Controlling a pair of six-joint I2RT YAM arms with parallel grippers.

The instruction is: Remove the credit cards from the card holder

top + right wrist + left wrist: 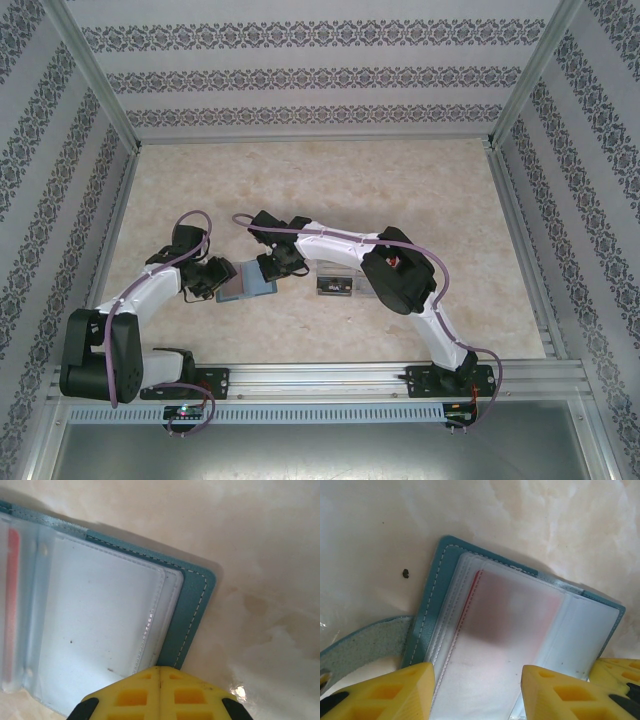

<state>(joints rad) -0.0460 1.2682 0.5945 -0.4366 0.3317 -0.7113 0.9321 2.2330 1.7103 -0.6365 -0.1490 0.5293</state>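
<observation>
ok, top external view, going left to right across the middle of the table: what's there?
left gripper → card holder, lying open → right gripper → clear plastic box

— What is the right gripper doing?
— Its yellow fingers are almost closed, leaving a very small gap, and the tips are sitting right at the near edge of the card holder.
— Is it gripping the holder?
— The tips are overlapping its lower edge. Whether they are touching it, I cannot tell.
— And the holder itself?
— It is lying open on the pale marbled table, its teal border with white stitching facing up. Clear plastic sleeves are covering the inner face, and a red strip is showing through the frosted one at the left edge.
</observation>
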